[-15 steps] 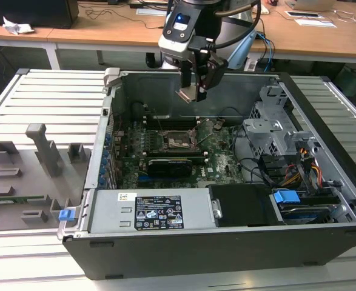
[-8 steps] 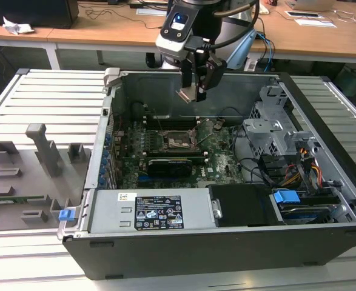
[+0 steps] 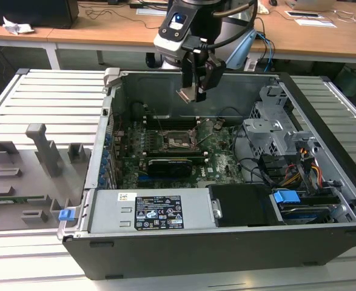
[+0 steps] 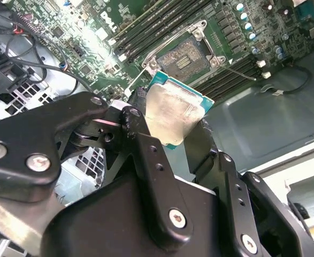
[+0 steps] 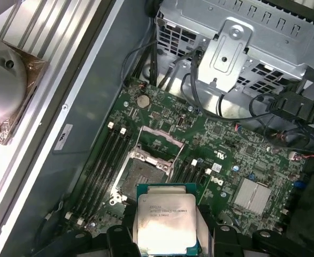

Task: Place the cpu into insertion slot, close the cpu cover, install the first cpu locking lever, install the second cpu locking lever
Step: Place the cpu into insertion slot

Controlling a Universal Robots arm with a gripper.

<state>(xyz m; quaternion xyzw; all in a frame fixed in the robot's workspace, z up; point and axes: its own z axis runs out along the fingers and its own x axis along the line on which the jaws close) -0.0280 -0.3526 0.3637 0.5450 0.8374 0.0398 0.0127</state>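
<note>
Step in hand: placing of the cpu (image 5: 167, 225) is judged to be under way; nothing is seated yet.
Tool: the tool (image 3: 195, 91) is clamped on the cpu by two opposite edges, above the open computer case (image 3: 165, 242).
Cpu: it is carried in the air, well apart from the insertion slot (image 5: 146, 174).
Insertion slot: it is seen bare on the green motherboard (image 5: 242, 155), its contacts exposed.
Cpu cover: the cpu cover (image 5: 158, 140) is judged to be swung open at the slot's edge.
What the move calls for: the chip must be squared over the slot, kept level and lowered without force, since the contacts are judged delicate.
</note>
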